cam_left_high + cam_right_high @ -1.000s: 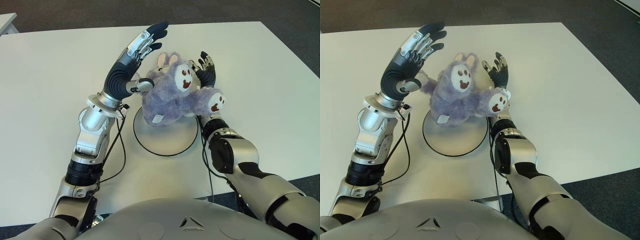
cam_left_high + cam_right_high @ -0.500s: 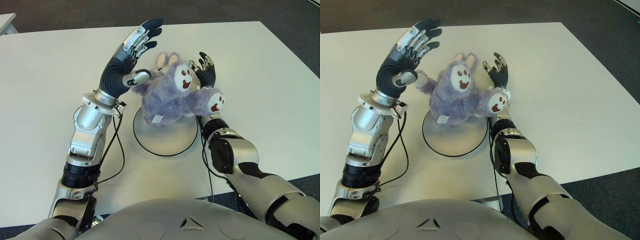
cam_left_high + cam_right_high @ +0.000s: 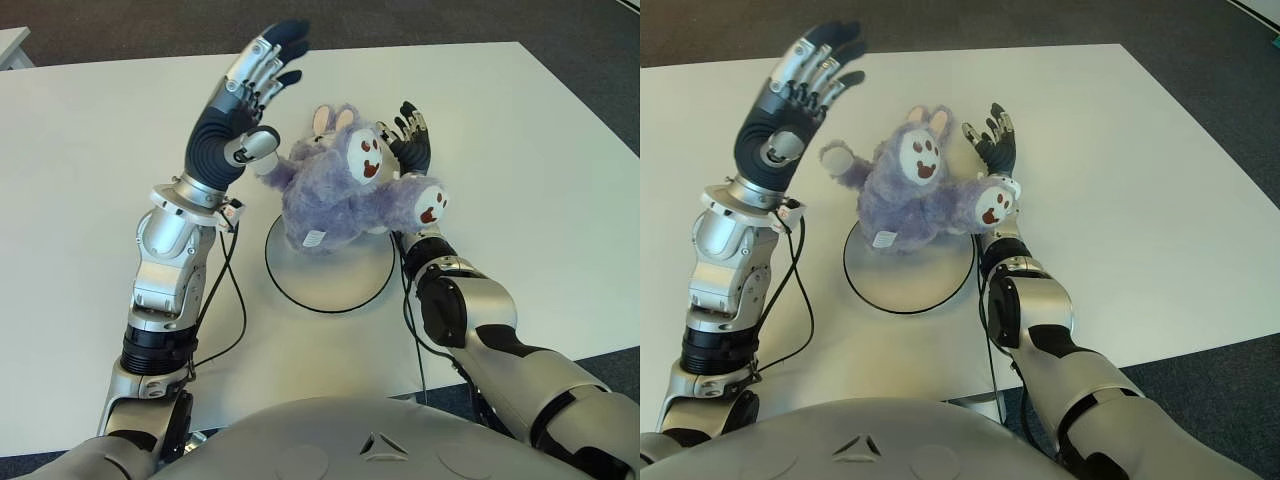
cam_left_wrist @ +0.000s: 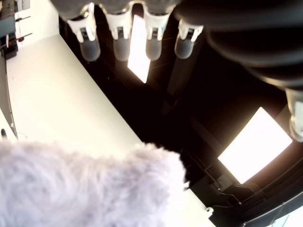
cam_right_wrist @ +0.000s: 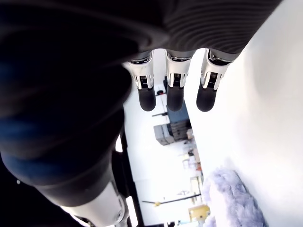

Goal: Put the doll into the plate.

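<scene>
From the eye views, the purple doll (image 3: pixel 340 195) is sitting on the plate's (image 3: pixel 330 295) far rim, mid-table (image 3: pixel 520 180). The left hand (image 3: pixel 240 105) is spreading its fingers, holding nothing. In its wrist view, the right hand (image 5: pixel 173 90) is extending straight fingers, grasping nothing.

A fluffy purple doll (image 3: pixel 912 192) sits on the far edge of a round white plate (image 3: pixel 908 275) on the white bench (image 3: pixel 1140 160). The left robot hand (image 3: pixel 790 105) is raised left of the doll, fingers spread, clear of it. The right robot hand (image 3: pixel 994 148) stands open just behind the doll's right side.
</scene>
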